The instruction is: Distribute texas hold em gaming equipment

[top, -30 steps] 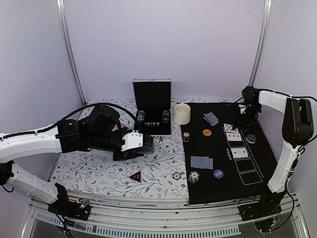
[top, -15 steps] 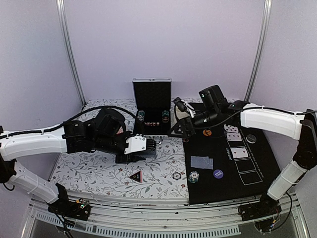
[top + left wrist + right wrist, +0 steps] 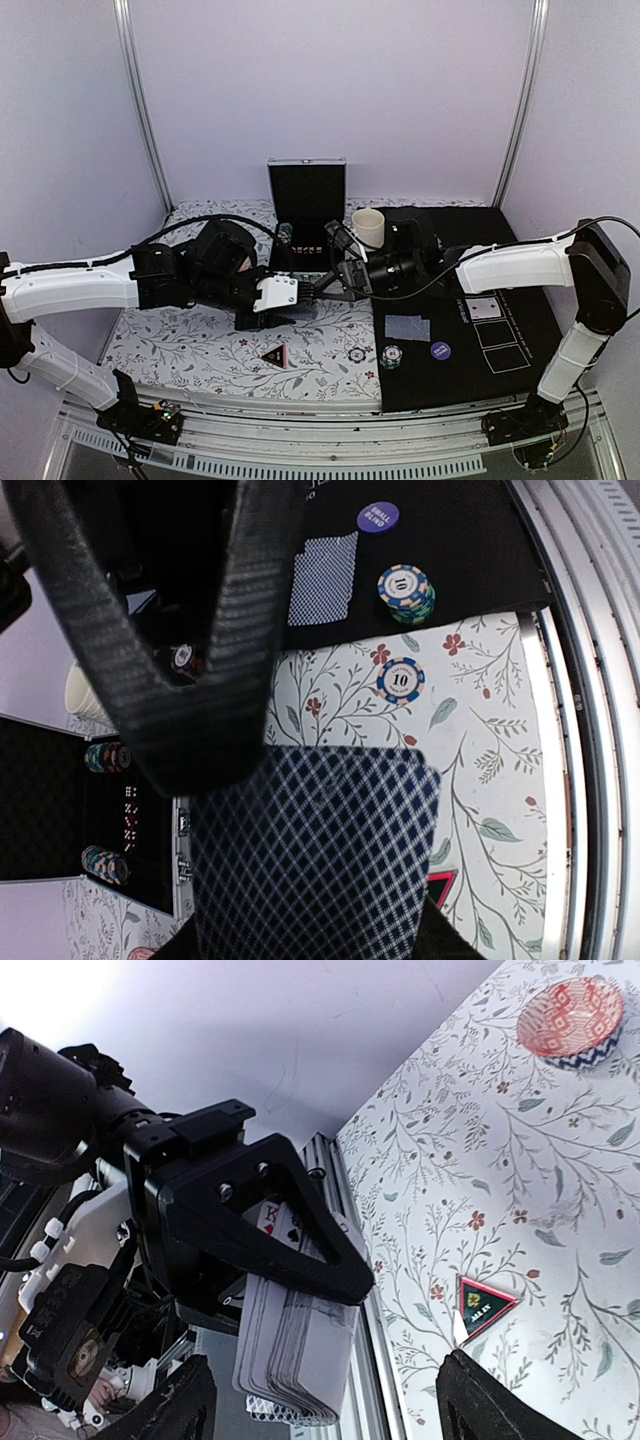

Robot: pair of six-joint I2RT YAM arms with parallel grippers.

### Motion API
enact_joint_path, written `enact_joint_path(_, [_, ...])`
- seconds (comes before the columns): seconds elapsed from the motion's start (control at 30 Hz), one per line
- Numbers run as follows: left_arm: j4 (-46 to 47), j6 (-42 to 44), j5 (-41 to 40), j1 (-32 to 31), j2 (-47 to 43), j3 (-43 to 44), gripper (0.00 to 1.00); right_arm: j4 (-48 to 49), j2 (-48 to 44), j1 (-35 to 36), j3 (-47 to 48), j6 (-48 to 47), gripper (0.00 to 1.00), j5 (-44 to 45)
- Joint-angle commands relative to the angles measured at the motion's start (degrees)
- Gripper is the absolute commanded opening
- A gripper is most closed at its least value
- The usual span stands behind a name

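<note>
My left gripper (image 3: pixel 287 298) is shut on a deck of playing cards (image 3: pixel 296 314) over the floral cloth, left of the middle. In the left wrist view the deck's blue checked back (image 3: pixel 315 850) fills the lower frame between my left gripper (image 3: pixel 315 930) fingers. My right gripper (image 3: pixel 335 280) stands open right beside the deck, its tips on either side of it. The right wrist view shows the deck (image 3: pixel 295 1350) edge-on with white faces, clamped by a left finger (image 3: pixel 260 1220), and my right gripper (image 3: pixel 325 1410) wide around it. The black red-edged triangle marker (image 3: pixel 273 354) lies below.
A single chip (image 3: pixel 357 355), a chip stack (image 3: pixel 391 356), a blue disc (image 3: pixel 440 350) and face-down cards (image 3: pixel 407 327) lie near the black mat's (image 3: pixel 520 340) left edge. An open black case (image 3: pixel 307 215) and a cream cup (image 3: pixel 368 228) stand behind. A pink dish (image 3: pixel 570 1020) sits far left.
My right arm has swung from the mat's far right side leftwards to the deck, and its jaws have widened. The left arm with the deck has barely moved.
</note>
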Motion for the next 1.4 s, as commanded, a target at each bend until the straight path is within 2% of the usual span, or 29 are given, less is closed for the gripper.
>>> enact_joint_path(0.0, [1.4,-0.7,0.6,0.3,0.0,0.5,0.44,6.7,2.4,1.6,0.8,2.6,0.76,-4.1])
enact_joint_path(0.13, [1.4,-0.8,0.7,0.3,0.1,0.5,0.44,8.0,3.4,2.6,0.9,2.7,0.73,-5.2])
enact_joint_path(0.27, [1.4,-0.8,1.3,0.4,0.1,0.7,0.44,8.5,5.3,2.7,1.9,4.5,0.49,-4.5])
enact_joint_path(0.4, [1.5,-0.8,1.4,0.4,0.3,0.7,0.44,8.2,5.7,2.8,1.9,5.1,0.3,-3.9])
enact_joint_path(0.5, [1.5,-1.0,1.4,0.5,0.4,0.8,0.44,7.4,5.4,2.8,2.0,5.1,0.05,-4.6])
enact_joint_path(0.53, [1.5,-0.9,1.4,0.5,0.5,0.8,0.44,6.9,5.1,2.7,2.0,5.1,0.03,-4.7])
enact_joint_path(0.6, [1.5,-1.1,1.5,0.6,0.6,0.8,0.45,5.7,4.3,2.7,2.0,4.9,0.02,-4.5])
enact_joint_path(0.63, [1.5,-1.2,1.5,0.7,0.7,0.9,0.49,4.6,3.8,2.6,1.9,4.5,0.02,-4.1])
enact_joint_path(0.73, [0.9,-3.2,1.8,0.6,1.3,1.8,0.85,-0.1,1.6,1.3,1.7,2.9,0.02,-2.7])
enact_joint_path(0.77, [-0.3,-4.5,2.0,0.6,1.9,2.8,0.94,-1.4,0.8,0.6,1.2,2.5,0.02,-2.1])
enact_joint_path(0.8, [-1.7,-6.2,2.1,0.6,2.3,4.3,0.98,-2.5,-0.2,-0.4,0.6,2.0,0.02,-1.7])
enact_joint_path(0.97, [-7.2,-19.4,1.1,0.7,1.8,7.1,0.98,-7.8,-6.5,-6.1,-3.0,-0.8,0.02,-0.4])
enact_joint_path(1.1, [-10.3,-28.2,1.6,0.4,1.5,2.4,0.98,-15.6,-11.1,-11.7,-4.2,-6.2,0.02,0.6])
enact_joint_path(1.23, [-13.4,-38.6,-3.4,0.6,7.3,1.8,0.98,-22.1,-14.9,-15.6,-4.6,-11.4,0.02,1.5])
enact_joint_path(1.37, [-9.9,-43.4,-1.8,0.7,12.2,0.7,0.98,-24.8,-18.3,-16.8,-5.4,-14.9,0.02,1.8])
